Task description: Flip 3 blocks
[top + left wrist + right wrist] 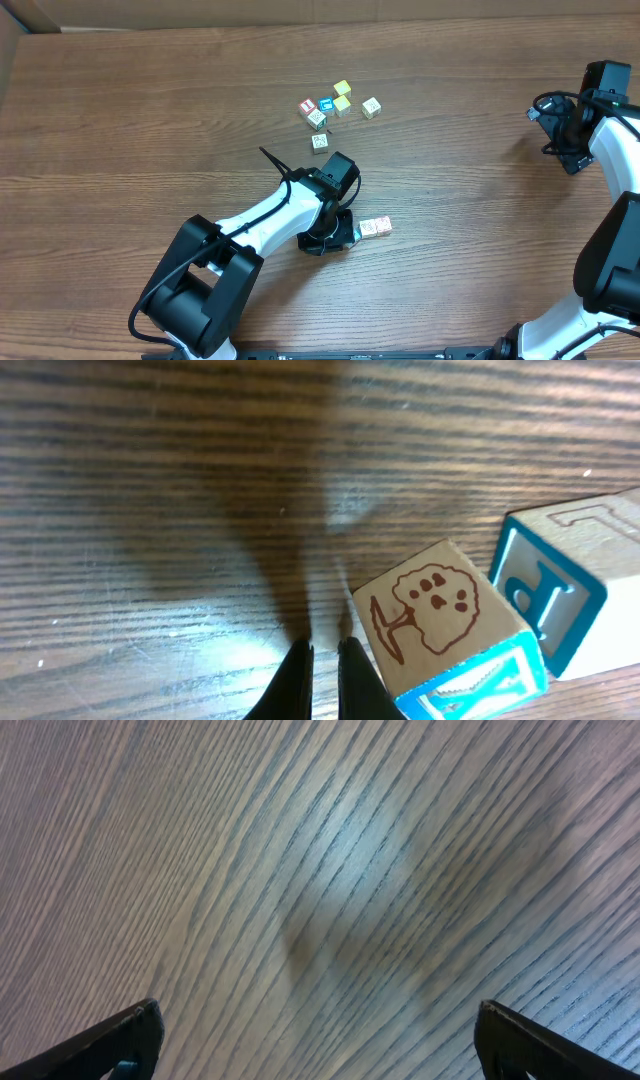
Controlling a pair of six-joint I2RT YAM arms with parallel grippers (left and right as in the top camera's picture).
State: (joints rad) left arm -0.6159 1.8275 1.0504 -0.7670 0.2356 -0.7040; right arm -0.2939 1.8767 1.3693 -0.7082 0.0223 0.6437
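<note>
Gripper on left (325, 652) pinched beside blocks (447, 622)

The overhead camera looks straight down on the table (120, 120) from far off, taking in both arms and a cluster of blocks (335, 105) in the upper middle of the frame. The left wrist camera sits very close to the tabletop, looking down past its own fingertips (298, 675) at the bottom centre. A pair of blocks (450, 625) fills its lower right, and the overhead view shows the same pair (375, 228) just right of centre. The right wrist camera faces only wood grain, with its fingers (120, 1045) in the lower corners.
</note>
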